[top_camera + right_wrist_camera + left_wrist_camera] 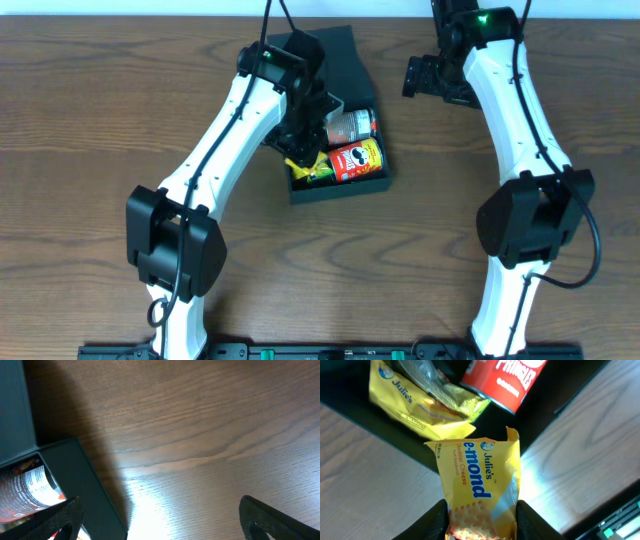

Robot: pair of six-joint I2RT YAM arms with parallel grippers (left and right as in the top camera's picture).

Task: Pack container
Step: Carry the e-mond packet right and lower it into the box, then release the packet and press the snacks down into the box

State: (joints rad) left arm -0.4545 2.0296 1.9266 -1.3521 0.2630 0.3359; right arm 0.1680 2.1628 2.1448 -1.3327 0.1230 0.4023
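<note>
The dark container (345,189) sits open at the table's middle, its flap lid (340,50) folded back. Inside lie a red Pringles can (358,160), another can (350,126) and a yellow snack packet (420,405). My left gripper (300,155) is shut on a yellow Julie's cheese-sandwich packet (482,485) and holds it over the container's left front wall (385,430). My right gripper (425,75) is open and empty above bare table to the right of the container, whose wall (85,480) and a can (30,492) show in the right wrist view.
The brown wooden table (100,120) surrounds the container. The arm bases stand at the front edge (330,350).
</note>
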